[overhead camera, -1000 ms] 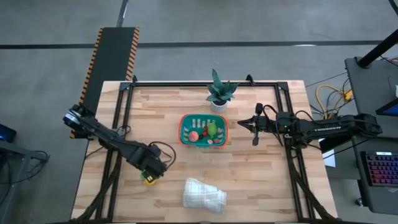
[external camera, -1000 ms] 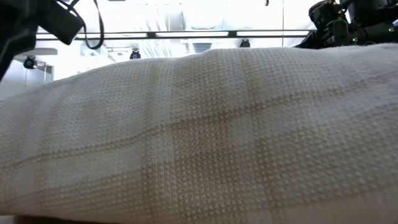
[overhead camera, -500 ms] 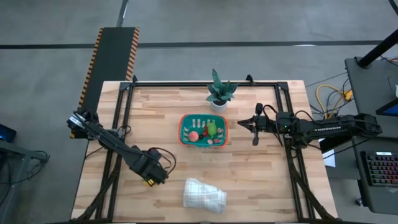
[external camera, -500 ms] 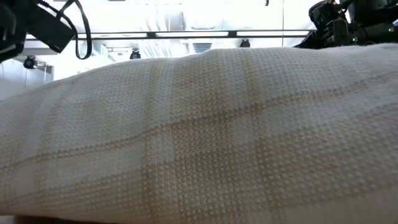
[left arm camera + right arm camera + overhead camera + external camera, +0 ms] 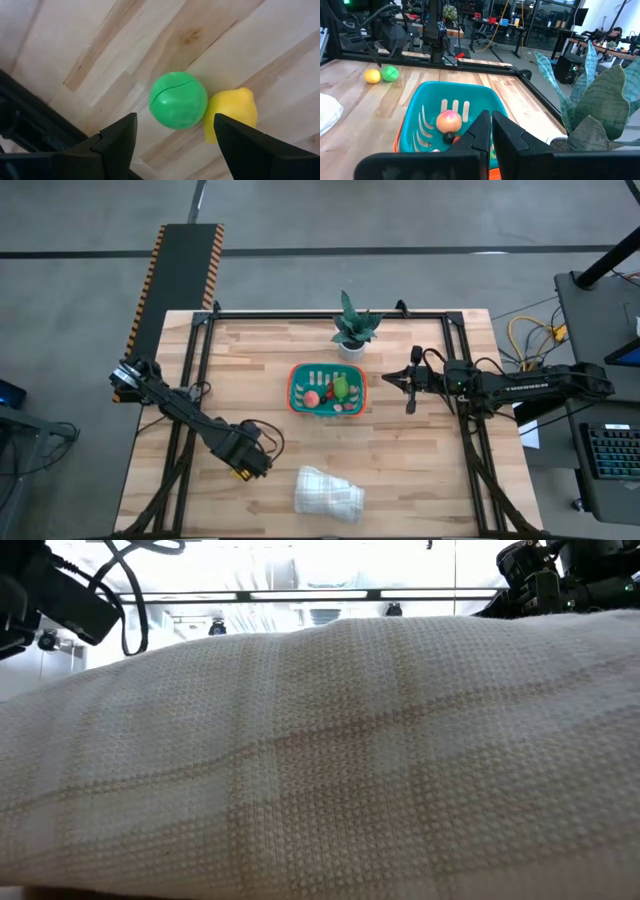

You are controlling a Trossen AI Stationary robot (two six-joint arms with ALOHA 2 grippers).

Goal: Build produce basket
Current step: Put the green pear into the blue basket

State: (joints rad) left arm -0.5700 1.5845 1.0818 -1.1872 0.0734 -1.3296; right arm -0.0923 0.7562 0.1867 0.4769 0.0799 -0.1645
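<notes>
While poised low at the bench's (image 5: 420, 470) seven o'clock corner, left end effector (image 5: 243, 468) spread wide, fingers (image 5: 117, 137) straddling nothing, aimed down at two loose pieces of produce. Green ball (image 5: 178, 100) dead centre between the dark tips, not touched by either. Yellow lemon (image 5: 231, 113) pressed right up against that ball, just beyond it. Same pair seen from the right wrist: lemon (image 5: 372, 76) and green ball (image 5: 389, 73) side by side on the wood, well apart from the basket.

Over at three o'clock, right end effector (image 5: 409, 382) hovering just beside the basket, fingers (image 5: 507, 137) pressed together, gripping nothing.

Teal basket (image 5: 297, 385) sitting near bench centre, orange rim showing, already loaded: pink peach (image 5: 312, 396), green piece (image 5: 342, 388), something red (image 5: 338, 407) near its middle. From the right wrist, peach (image 5: 449, 121) resting against the slotted wall with a small dark berry (image 5: 449, 136) just below it.

Potted plant (image 5: 352, 326) at twelve o'clock of the basket, just beside it. Folded white cloth (image 5: 328, 492) down at six o'clock, near the bench edge, filling almost the whole low view (image 5: 320, 760).
</notes>
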